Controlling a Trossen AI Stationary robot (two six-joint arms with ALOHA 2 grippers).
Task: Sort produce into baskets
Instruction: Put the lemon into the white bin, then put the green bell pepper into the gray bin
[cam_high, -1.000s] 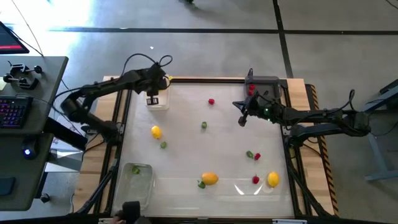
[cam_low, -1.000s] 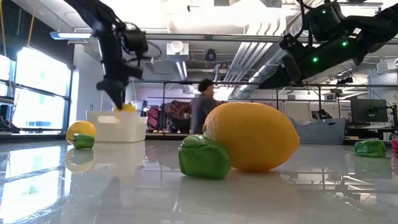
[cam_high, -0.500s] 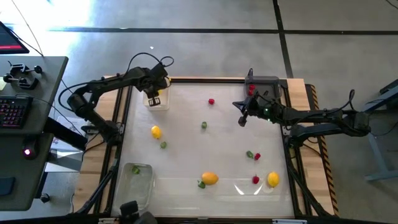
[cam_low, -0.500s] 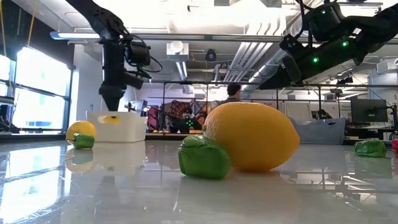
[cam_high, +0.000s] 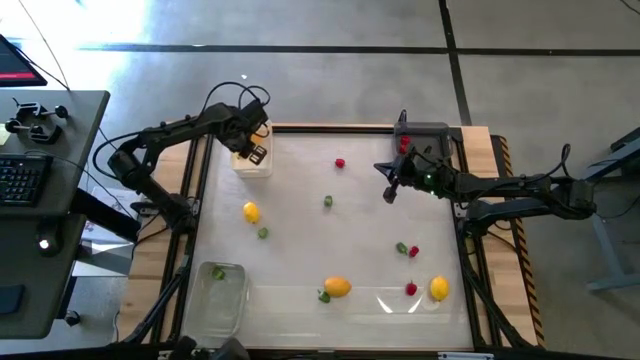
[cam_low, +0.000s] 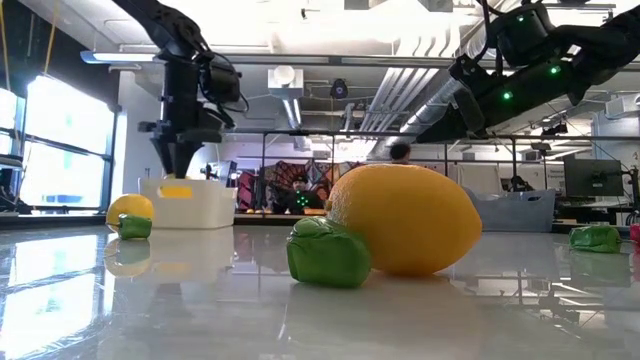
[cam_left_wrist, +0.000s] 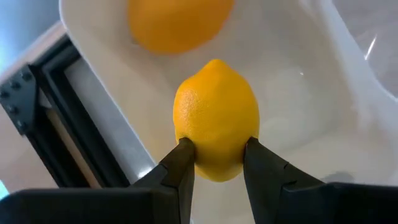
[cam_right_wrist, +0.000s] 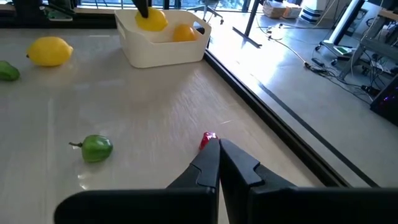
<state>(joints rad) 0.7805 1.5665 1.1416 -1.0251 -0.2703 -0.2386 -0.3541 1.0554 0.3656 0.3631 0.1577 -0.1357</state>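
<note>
Lemon sits pinched between left gripper fingers, held over white tray at table's far left corner; we see orange fruit already lying inside. Right gripper hovers near dark grey tray, fingers pressed together, holding nothing. We note red berry on table just beyond its tips. Clear tray sits near left corner.
</note>
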